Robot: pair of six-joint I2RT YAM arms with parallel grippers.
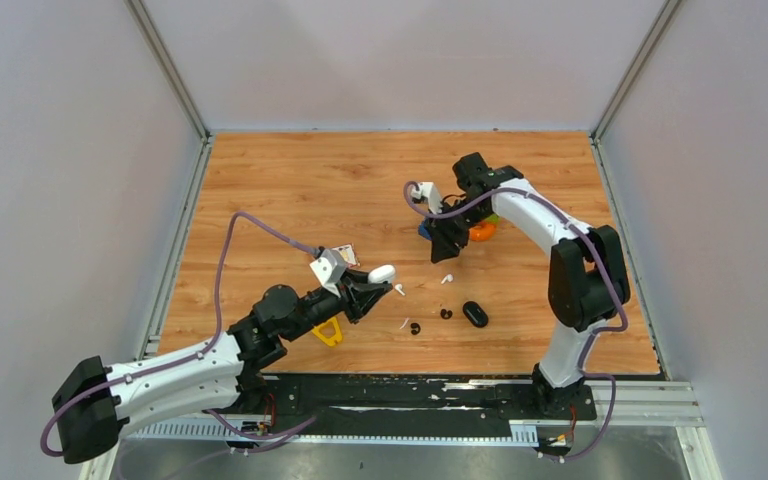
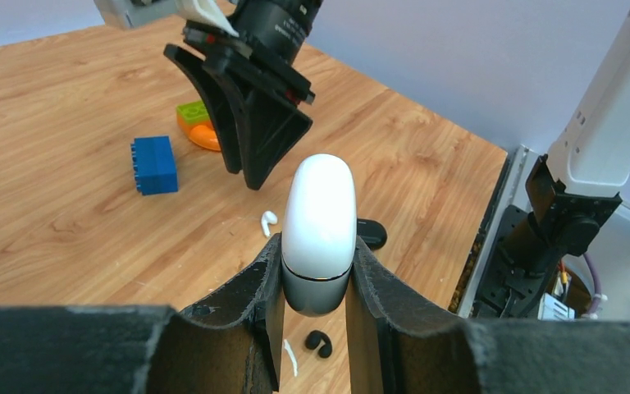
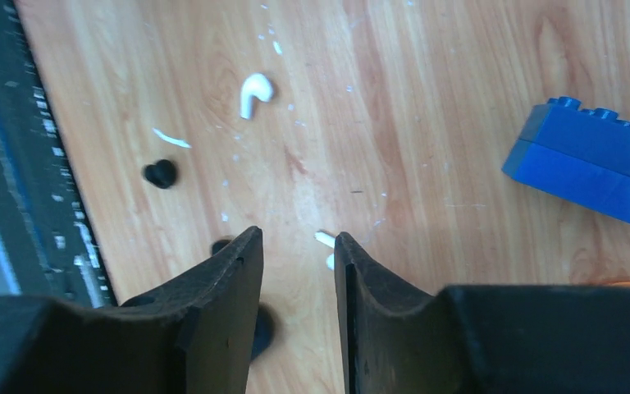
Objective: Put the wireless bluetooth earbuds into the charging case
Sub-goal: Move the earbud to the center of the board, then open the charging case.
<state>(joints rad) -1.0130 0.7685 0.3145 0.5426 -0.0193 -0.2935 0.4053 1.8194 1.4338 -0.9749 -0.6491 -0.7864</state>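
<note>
Likely light, glossy and slip-prone, the white earbud (image 3: 254, 92) lies beyond the tips of the spread, empty right gripper (image 3: 297, 238), best nipped across its bulb; the left gripper (image 2: 316, 246) pinches the charging case (image 2: 320, 209).

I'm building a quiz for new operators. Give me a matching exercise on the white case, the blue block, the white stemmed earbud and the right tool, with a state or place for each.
1 white case
2 blue block
3 white earbud
4 right tool

a open, gripping nothing
b short stem, loose on the table
c clamped in the left tool
d studded top, near the orange piece

Pairs: 1-c, 2-d, 3-b, 4-a
</note>
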